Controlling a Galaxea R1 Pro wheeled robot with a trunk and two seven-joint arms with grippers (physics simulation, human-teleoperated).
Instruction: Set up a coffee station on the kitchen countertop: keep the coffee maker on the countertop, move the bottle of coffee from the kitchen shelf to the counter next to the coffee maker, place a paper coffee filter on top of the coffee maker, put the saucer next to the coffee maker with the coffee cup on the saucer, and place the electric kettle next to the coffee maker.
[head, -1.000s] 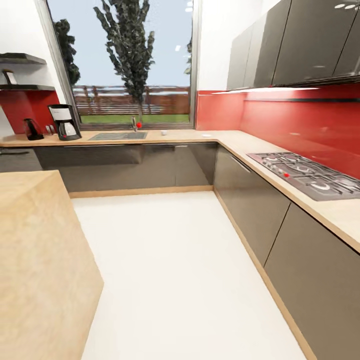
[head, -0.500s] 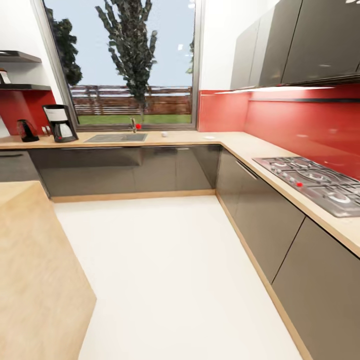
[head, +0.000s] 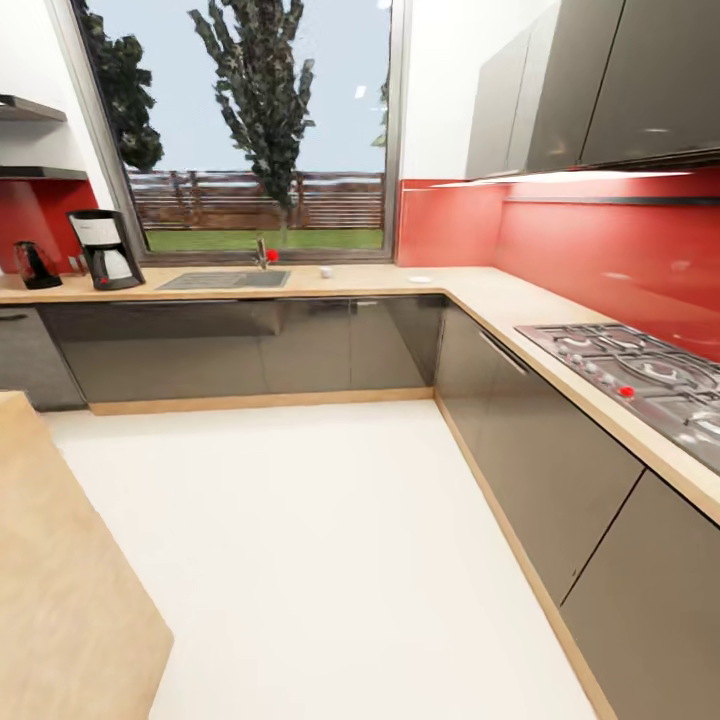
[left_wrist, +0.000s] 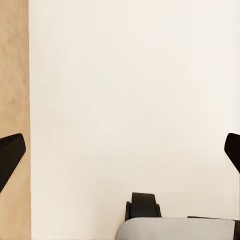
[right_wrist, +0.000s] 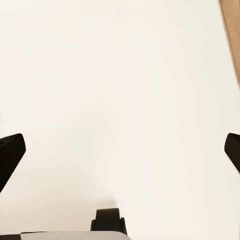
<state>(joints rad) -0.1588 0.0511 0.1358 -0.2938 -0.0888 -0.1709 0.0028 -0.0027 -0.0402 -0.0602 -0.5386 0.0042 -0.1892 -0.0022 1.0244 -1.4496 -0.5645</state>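
The black and white coffee maker (head: 104, 250) stands on the far countertop (head: 350, 284) at the left, under the window. A dark electric kettle (head: 34, 266) sits just to its left. A small white cup (head: 326, 271) is on the same counter right of the sink, and a flat white saucer (head: 420, 279) lies near the corner. Two dark wall shelves (head: 35, 172) hang above the kettle. In the left wrist view my left gripper (left_wrist: 120, 155) is open over the white floor, its fingertips (left_wrist: 10, 152) wide apart. My right gripper (right_wrist: 120, 155) is open over the floor too.
A wooden island top (head: 60, 590) fills the near left. Grey cabinets under a wooden counter with a gas hob (head: 640, 375) run along the right. A sink (head: 225, 280) with a tap sits below the window. White floor (head: 300, 540) lies between them.
The camera has moved forward and swung a little: the island and far counter have slid left and the hob right and down. Nothing in the kitchen itself has moved.
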